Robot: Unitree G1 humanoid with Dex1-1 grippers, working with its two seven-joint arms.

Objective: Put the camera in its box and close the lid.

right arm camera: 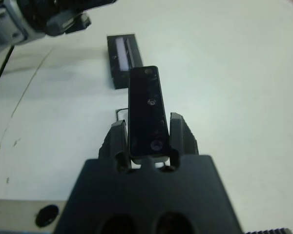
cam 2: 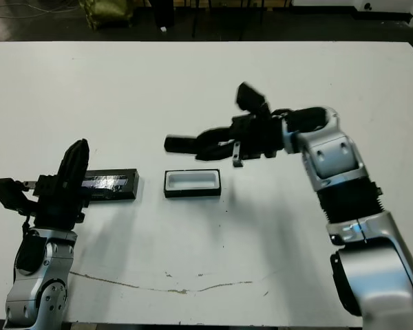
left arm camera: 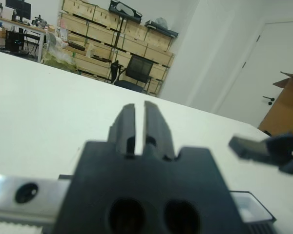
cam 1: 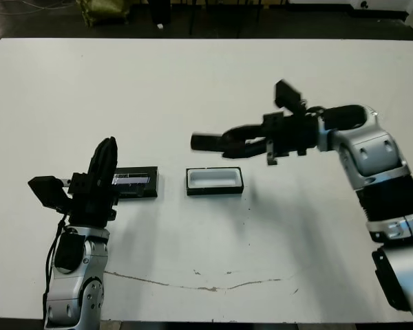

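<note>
The slim black camera [cam 1: 205,141] hangs level above the table, held at one end by my right gripper [cam 1: 228,146], which is shut on it. In the right wrist view the camera [right arm camera: 146,109] sticks out between both fingers [right arm camera: 181,135]. The box [cam 1: 215,181], a shallow black tray with a white lining, lies open on the table below the camera. The lid [cam 1: 135,182], black with a silvery stripe, lies flat to the left of the box. My left gripper [cam 1: 107,146] stands over the lid's left end, fingers [left arm camera: 158,127] shut on nothing.
A thin dark crack line [cam 1: 206,285] runs along the table near the front edge. Beyond the far table edge stand a black chair [left arm camera: 136,73] and wooden crates [left arm camera: 93,34]. Bare white table [cam 1: 193,82] lies behind the box.
</note>
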